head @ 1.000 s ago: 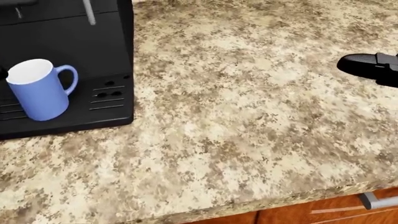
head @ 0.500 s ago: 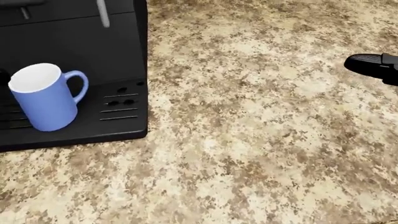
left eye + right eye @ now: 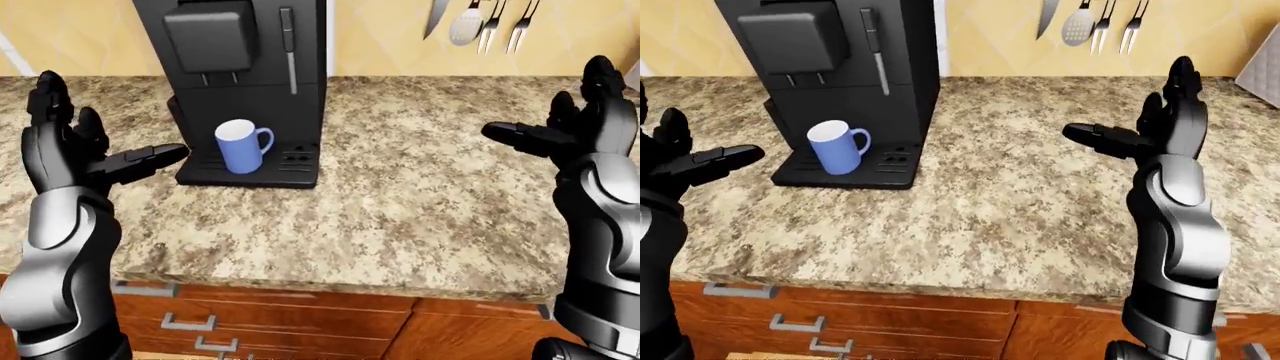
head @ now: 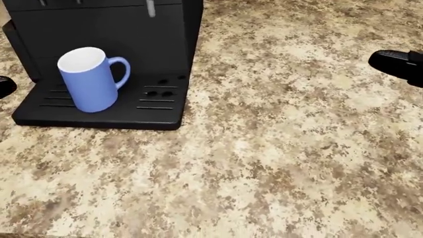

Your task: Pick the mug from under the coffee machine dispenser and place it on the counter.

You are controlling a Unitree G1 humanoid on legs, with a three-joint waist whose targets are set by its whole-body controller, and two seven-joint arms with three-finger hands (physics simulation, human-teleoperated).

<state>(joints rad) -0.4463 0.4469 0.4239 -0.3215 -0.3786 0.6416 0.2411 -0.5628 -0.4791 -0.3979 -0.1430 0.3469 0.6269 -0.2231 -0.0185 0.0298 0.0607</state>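
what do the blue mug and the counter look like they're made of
The mug looks like glazed ceramic: even blue outside, white inside, thick rim and a soft sheen, though a render could equally mean plastic. The counter looks like polished granite or a stone-look laminate: speckled tan, brown and cream flecks with a smooth, flat surface.

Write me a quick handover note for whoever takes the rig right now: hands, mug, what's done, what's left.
Left robot hand: open, empty, raised at the left of the left-eye view, apart from the machine.
Right robot hand: open, empty, raised over the counter at the view's right.
Blue mug: upright on the drip tray of the coffee machine, under the dispenser, handle toward the view's right.
Done: nothing yet; the mug is untouched.
Left: reach in, grasp the mug, lift it clear of the tray, set it on the bare counter right of the machine.
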